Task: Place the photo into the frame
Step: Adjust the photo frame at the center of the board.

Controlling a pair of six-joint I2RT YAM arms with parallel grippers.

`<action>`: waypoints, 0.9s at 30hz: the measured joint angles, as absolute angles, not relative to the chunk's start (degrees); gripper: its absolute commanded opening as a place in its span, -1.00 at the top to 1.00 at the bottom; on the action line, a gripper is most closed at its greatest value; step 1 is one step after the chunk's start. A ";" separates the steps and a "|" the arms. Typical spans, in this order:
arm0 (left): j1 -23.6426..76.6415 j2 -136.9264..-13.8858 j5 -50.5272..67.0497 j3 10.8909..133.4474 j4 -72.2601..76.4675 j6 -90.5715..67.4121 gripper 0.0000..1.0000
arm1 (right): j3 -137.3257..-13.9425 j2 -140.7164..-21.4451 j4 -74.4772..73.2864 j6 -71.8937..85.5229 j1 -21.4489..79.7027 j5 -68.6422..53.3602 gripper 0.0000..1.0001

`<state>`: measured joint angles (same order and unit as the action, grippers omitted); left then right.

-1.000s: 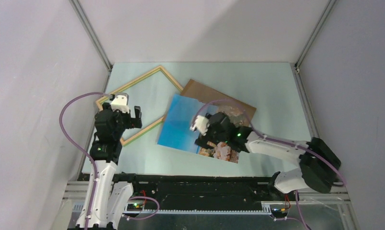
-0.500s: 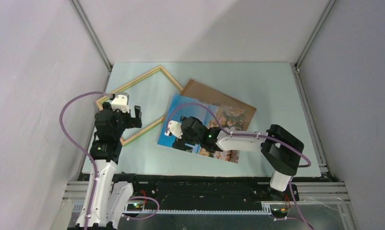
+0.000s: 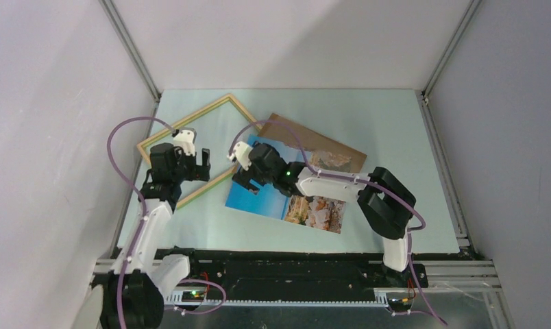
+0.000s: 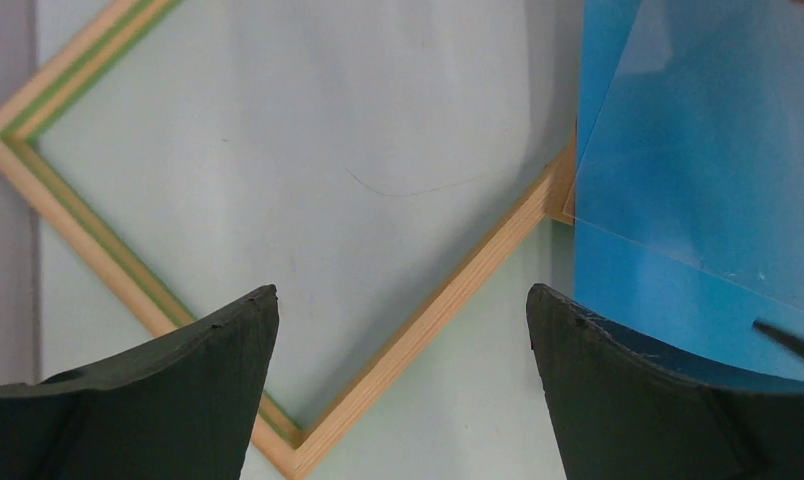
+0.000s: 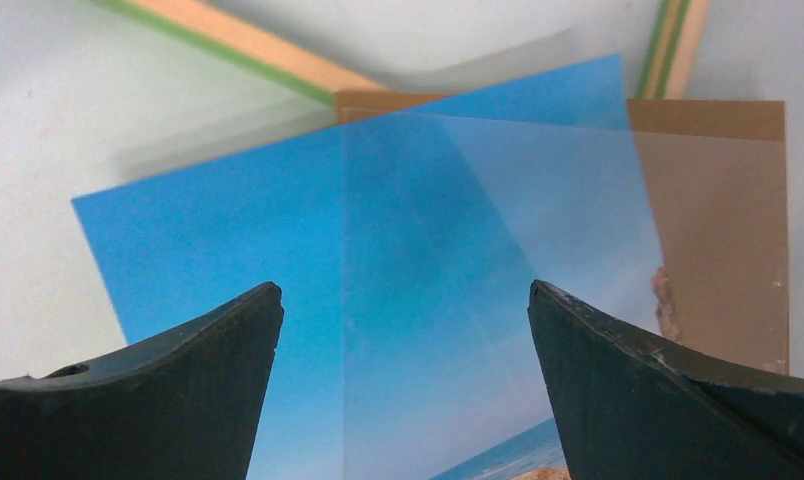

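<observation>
The photo (image 3: 262, 197) is lying face up on the table (image 3: 382, 123), a little left of centre and turned at an angle, blue sky toward the far left and pale rocks toward the near right. Its far edge is resting over a brown backing board (image 3: 307, 137), which is sticking out beyond it toward the far right. In the left wrist view the photo (image 4: 698, 200) is overlapping the right-hand corner of the frame (image 4: 478, 262). In the right wrist view I am seeing a paler, see-through band across part of the photo (image 5: 408, 230) and the board (image 5: 723, 230); I cannot tell whether it is a separate clear sheet.

The frame (image 3: 184, 120) is lying flat at the far left, turned like a diamond, with the table showing through its opening. Its pale wood is facing up, with a green strip along the inner edge (image 5: 248, 45).

I am holding the right gripper (image 3: 245, 179) over the photo's sky end; its jaws are standing wide, gripping nothing (image 5: 406, 295). The left gripper (image 3: 203, 164) is hovering over the frame's opening, jaws also spread wide and holding nothing (image 4: 402, 300).
</observation>
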<state>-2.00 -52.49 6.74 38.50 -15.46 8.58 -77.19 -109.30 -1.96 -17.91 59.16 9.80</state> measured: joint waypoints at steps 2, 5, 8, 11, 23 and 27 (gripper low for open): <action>-2.00 -55.86 7.79 38.76 -14.59 8.58 -0.97 | -79.61 -109.54 -3.62 -15.49 57.17 8.86 -0.93; -1.98 -61.58 8.69 39.68 -13.93 8.99 -0.97 | -82.26 -109.54 -6.02 -12.03 53.74 6.74 -0.92; -1.45 -66.81 8.64 41.06 -13.63 10.41 -0.97 | -82.96 -109.47 -7.62 -9.26 50.57 4.82 -0.92; 0.99 -70.91 7.60 42.04 -12.88 12.38 -0.97 | -82.61 -109.25 -9.67 -7.95 48.77 3.53 -0.92; 10.02 -81.23 1.48 44.47 -12.27 17.58 -0.82 | -78.59 -102.21 -12.62 -7.55 45.32 -1.45 -0.92; 10.83 -84.36 -0.84 45.95 -12.08 18.68 -0.73 | -76.84 -101.23 -12.58 -7.55 43.72 -2.22 -0.92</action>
